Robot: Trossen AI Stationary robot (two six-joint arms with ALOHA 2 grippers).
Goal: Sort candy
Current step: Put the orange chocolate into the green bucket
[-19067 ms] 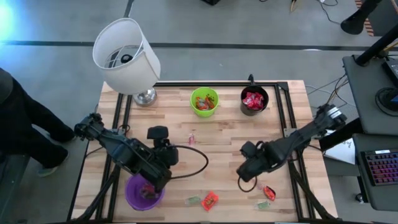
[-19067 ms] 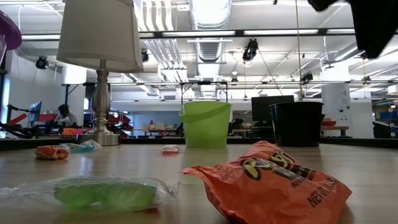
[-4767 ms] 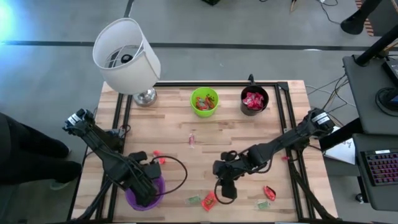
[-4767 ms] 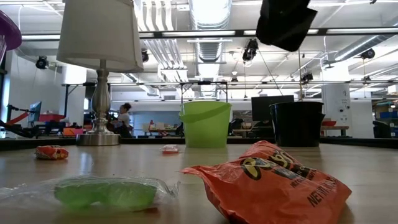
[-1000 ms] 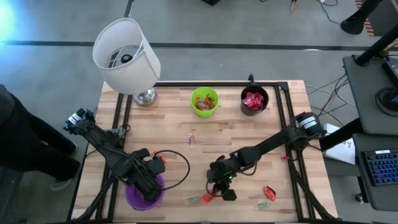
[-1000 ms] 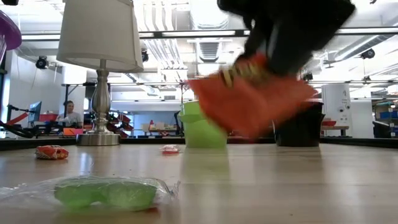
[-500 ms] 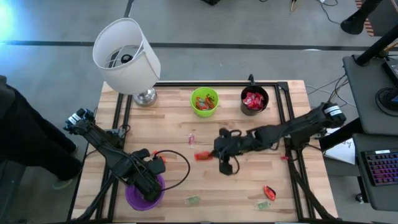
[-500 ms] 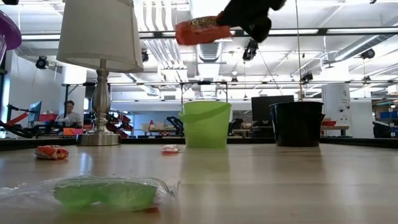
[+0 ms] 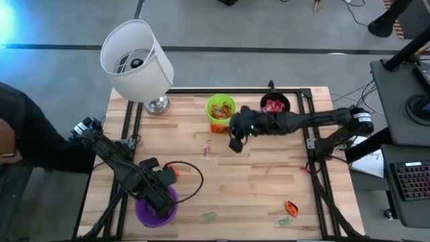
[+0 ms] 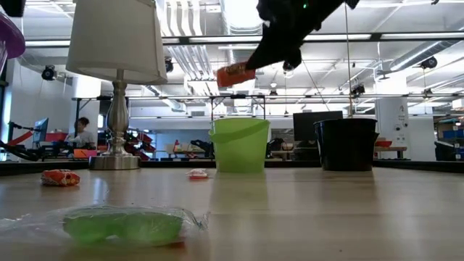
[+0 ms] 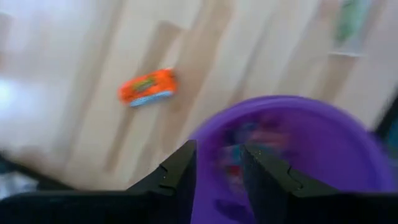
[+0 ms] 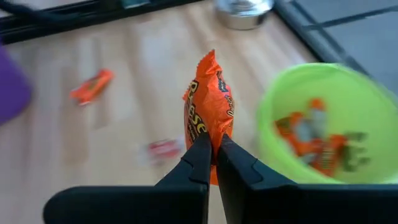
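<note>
An orange candy packet (image 12: 208, 106) hangs in the air just near of the green cup (image 9: 220, 107), with my right gripper (image 12: 212, 152) shut on it. The green cup holds orange sweets; the black cup (image 9: 274, 109) holds red ones. My left gripper (image 11: 217, 171) is at the purple cup (image 9: 153, 210) by the table's near-left edge. The high view shows that cup (image 10: 7, 36) on the table. Loose candy lies on the wood: an orange one (image 9: 171, 173), a pink one (image 9: 207, 149), a green one (image 9: 209, 216), and a red one (image 9: 290, 207). My left gripper is above the purple cup. Both fingers hang over the cup, not gripping it. The cup still stands on the table. My right gripper pinches one end of the orange packet (image 12: 210, 138) between its two fingers. The fingers slant down from the table's right side. The packet stands on edge beyond the fingertips, clear of the table, above and beside the green cup's rim.
A lamp (image 9: 138, 60) with a white shade stands at the far left corner. Another green sweet (image 9: 283, 220) lies near the red one at the near right. A person (image 9: 27, 148) stands off the table's left side. Black rails frame the table top.
My right gripper has lifted the orange packet off the table near its near edge. It has carried the packet up and toward the far edge, to beside the green cup. The packet has gone from flat on the wood to held high on edge.
</note>
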